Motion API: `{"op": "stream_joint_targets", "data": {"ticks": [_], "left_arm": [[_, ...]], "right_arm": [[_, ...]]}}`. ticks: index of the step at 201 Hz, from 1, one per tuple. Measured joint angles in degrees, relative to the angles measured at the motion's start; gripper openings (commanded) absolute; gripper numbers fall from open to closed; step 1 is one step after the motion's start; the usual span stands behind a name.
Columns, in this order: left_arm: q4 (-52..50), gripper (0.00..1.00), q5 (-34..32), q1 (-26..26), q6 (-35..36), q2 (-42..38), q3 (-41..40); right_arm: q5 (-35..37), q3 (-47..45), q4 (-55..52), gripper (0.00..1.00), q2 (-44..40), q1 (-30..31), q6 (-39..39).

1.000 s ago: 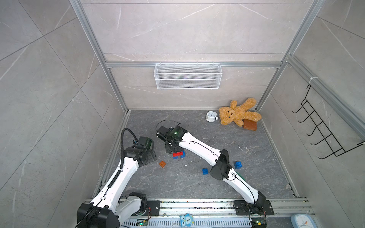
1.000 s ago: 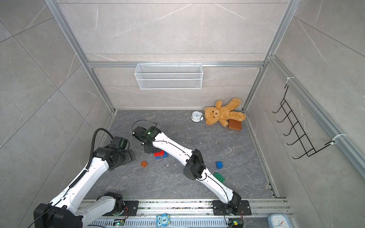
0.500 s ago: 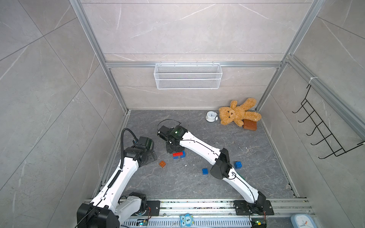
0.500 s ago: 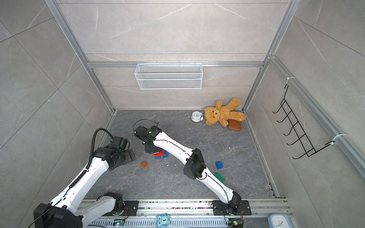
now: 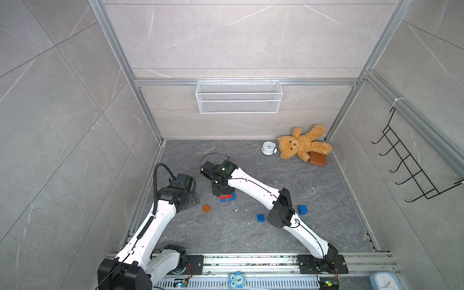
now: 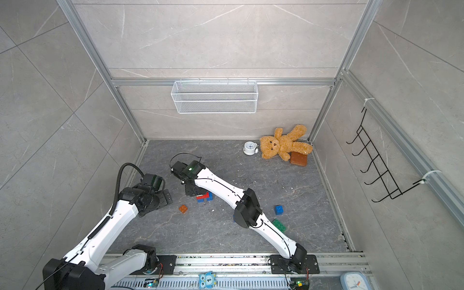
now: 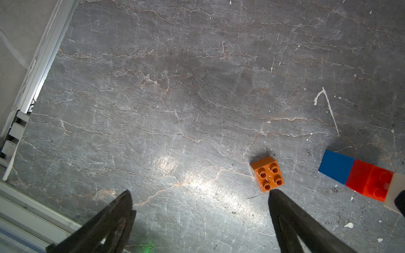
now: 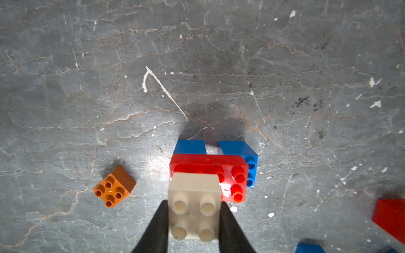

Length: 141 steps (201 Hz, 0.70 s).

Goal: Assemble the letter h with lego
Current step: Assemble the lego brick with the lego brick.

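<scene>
White brick (image 8: 195,206): clamped studs-up between the fingers of the right gripper (image 8: 194,204), over one end of the red brick (image 8: 208,161). The red brick bridges two blue bricks (image 8: 190,147) that stand just apart, with floor (image 8: 197,65) showing between them. In a top view this stack (image 5: 227,197) sits near mid-floor.

Change over the last second: very little. The right wrist creeps a shade toward 3 o'clock. The stack, the loose pieces and the left arm sit where they were. Reading: placing is in hand, not finished, since the grip is not released. An h needs a tall stem over one leg, so white on that end fits. More bricks are still to go.

Orange brick (image 8: 114,186): alone at 8 o'clock of the stack, clear of it. Left gripper (image 7: 199,192): at 9 o'clock of the stack, jaws wide, holding nothing, near the orange brick but apart from it as far as the top views show. Loose blue bricks (image 5: 260,218) lie at 4 o'clock, with the green brick (image 6: 279,225) beyond them.

Hard to make out:
- Whether the white brick is seated on the red studs or just above them. The brick hides its own joint in the right wrist view, and the wrist covers it in both top views.
- A second red brick (image 8: 390,216) is cut off by the frame edge.
</scene>
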Motion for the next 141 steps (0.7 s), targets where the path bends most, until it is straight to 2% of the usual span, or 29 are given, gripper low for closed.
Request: {"op": "stream_joint_targets", "data": {"ticks": [141], "left_arm": [[0.0, 0.98, 0.0, -0.1, 0.0, 0.0, 0.0]], "right_arm": [[-0.4, -1.5, 1.7, 0.00, 0.0, 0.2, 0.0]]}}
